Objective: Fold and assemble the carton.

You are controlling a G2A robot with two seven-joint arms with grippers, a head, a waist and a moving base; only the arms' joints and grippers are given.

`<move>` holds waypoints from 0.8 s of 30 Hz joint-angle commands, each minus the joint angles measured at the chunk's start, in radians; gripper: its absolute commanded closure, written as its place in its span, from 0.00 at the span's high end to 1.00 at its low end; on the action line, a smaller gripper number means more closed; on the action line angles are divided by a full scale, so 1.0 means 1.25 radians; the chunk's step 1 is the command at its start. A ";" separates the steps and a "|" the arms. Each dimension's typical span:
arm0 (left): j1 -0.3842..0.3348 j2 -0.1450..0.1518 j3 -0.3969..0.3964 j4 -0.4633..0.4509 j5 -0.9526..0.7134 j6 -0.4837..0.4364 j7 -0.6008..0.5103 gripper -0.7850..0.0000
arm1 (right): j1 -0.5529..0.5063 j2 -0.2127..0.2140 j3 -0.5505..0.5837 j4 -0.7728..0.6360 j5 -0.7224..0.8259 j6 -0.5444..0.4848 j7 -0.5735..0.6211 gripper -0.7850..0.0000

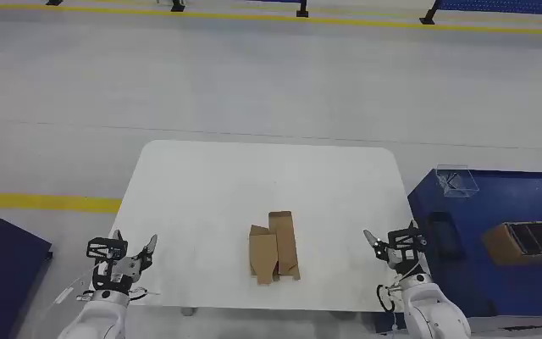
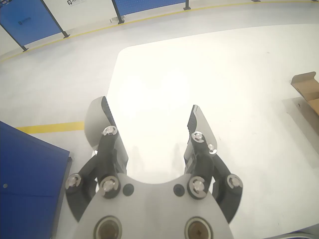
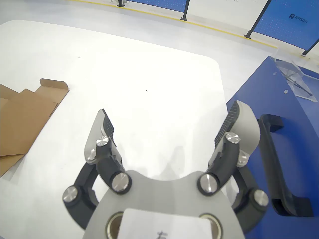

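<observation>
Carton (image 1: 273, 246): flat on table (image 1: 254, 174). Left gripper (image 1: 134, 243) at its 9 o'clock, right gripper (image 1: 390, 237) at 3; both with fingers apart.

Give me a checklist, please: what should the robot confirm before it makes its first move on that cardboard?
1. Left gripper open and empty: ok.
2. Right gripper open and empty: ok.
3. Carton lying flat on the table: ok. It sits near the robot's edge, between the two arms.
4. Grippers apart from the carton: ok. Neither touches it.
5. Where the fold lines run: partly ok. Some of the creases can be made out.
6. Space beside the right gripper: possibly not ok. A blue cabinet stands close alongside.
</observation>
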 commanded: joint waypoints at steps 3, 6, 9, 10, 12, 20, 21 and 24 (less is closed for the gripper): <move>0.000 0.000 0.000 0.000 0.000 0.000 0.000 0.68 | 0.000 0.000 0.000 0.000 0.000 0.000 0.000 1.00; -0.001 -0.002 0.005 -0.007 -0.047 -0.011 -0.012 1.00 | 0.000 0.000 0.000 0.000 0.000 0.000 0.000 1.00; -0.021 -0.010 0.028 -0.055 -0.310 -0.089 -0.161 1.00 | 0.000 0.000 0.000 0.000 0.000 0.000 0.000 1.00; -0.033 -0.012 0.033 -0.071 -0.402 -0.102 -0.206 1.00 | 0.000 0.000 0.000 0.000 0.000 0.000 0.000 1.00; -0.057 -0.017 0.045 -0.089 -0.577 -0.105 -0.296 1.00 | 0.000 0.000 0.000 0.000 0.000 0.000 0.000 1.00; -0.223 -0.031 0.169 -0.009 -1.033 0.003 -0.614 1.00 | 0.000 0.000 0.000 0.000 0.000 0.000 0.000 1.00; -0.250 -0.033 0.192 0.019 -1.045 0.010 -0.631 1.00 | 0.000 0.000 0.000 0.000 0.000 0.000 0.000 1.00; -0.331 -0.042 0.267 0.110 -1.023 0.026 -0.651 1.00 | 0.000 0.000 0.000 0.000 0.000 0.000 0.000 1.00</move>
